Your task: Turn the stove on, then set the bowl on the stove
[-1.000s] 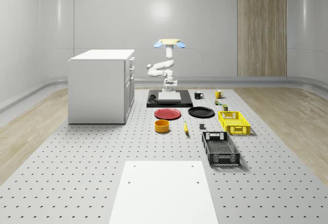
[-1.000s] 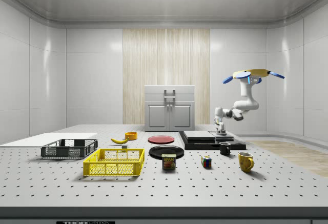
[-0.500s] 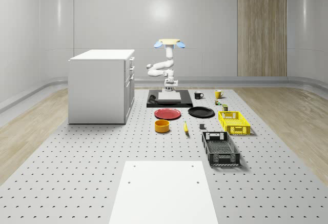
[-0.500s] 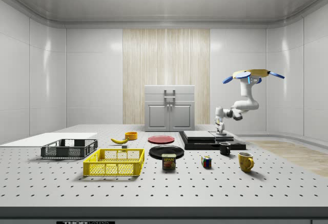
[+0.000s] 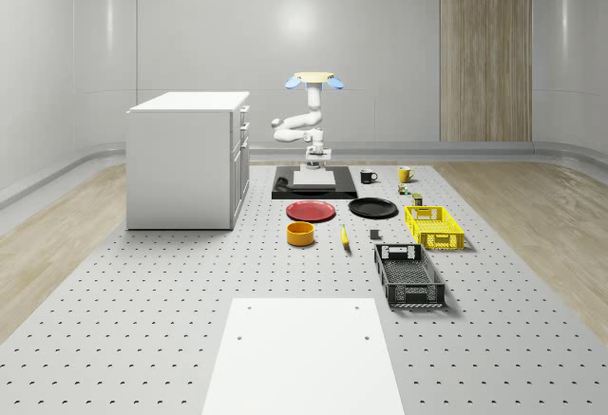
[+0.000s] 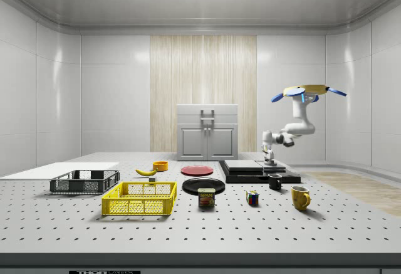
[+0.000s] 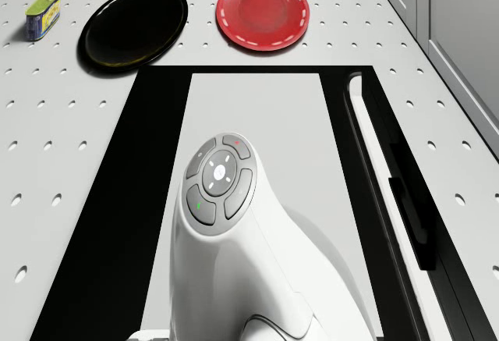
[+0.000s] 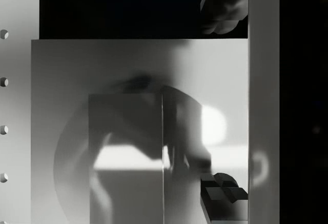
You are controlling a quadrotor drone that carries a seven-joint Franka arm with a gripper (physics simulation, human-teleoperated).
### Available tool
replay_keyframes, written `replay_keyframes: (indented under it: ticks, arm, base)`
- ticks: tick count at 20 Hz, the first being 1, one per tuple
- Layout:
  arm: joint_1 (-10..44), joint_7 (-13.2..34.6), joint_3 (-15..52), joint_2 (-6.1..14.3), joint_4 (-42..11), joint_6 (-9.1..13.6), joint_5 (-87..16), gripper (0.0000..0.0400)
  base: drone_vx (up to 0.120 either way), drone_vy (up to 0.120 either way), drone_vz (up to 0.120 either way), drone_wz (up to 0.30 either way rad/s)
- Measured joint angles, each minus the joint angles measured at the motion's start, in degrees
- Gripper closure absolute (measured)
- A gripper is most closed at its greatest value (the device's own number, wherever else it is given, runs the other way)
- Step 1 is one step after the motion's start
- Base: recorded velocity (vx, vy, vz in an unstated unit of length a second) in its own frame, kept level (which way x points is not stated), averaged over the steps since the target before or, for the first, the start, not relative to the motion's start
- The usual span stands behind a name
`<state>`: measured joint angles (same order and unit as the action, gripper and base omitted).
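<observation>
White two-finger gripper [image 6: 270, 158], pointing straight down, poised just above the far part of the flat black stove with pale grey cooking plate [image 5: 314, 183]; whether its tips touch the plate cannot be told. Finger state: cannot tell. In the wrist view, dark finger ends [image 8: 223, 190] appear close over the reflective grey plate.

White jointed arm [image 5: 299, 125]: bent in an elbow, rising from the gripper to the drone; in the drone view its rounded wrist housing with grey buttons hangs over the plate.

Quadrotor drone with yellow body and blue rotors [image 6: 307, 91]: hovering in the air beyond the stove's far edge, at the side view's right.

Orange round bowl [image 5: 301, 234]: on the perforated grey table [image 5: 142, 292], well apart from the stove, in front of the red round plate [image 5: 311, 210]. It is not on the stove.

Black round plate [image 5: 372, 208]: beside the red plate, near the stove's front edge.

Yellow banana [image 5: 344, 235]: just beside the bowl, toward the whole-scene view's right.

Yellow mesh crate [image 5: 433, 226] and black mesh crate [image 5: 408, 275]: farther toward the whole-scene view's right.

White cabinet with drawers [image 5: 188, 159]: at the stove's side, toward the whole-scene view's left.
</observation>
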<state>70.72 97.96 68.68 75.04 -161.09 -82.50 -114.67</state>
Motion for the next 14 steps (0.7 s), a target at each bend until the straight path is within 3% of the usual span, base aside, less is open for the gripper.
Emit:
replay_keyframes:
  ticks: [5,10,14]
  arm:
    - [0.41,0.37,0.13,0.50,0.06,-0.46,0.27,0.0000]
    - [0.68,0.62,0.25,1.02,0.10,-0.94,0.54,0.0000]
    - [0.87,0.78,0.34,1.42,0.14,-1.31,0.74,0.0000]
  base:
    - [0.120,0.000,0.000,0.000]
    - [0.120,-0.112,0.000,0.000]
    - [0.120,0.000,0.000,0.000]
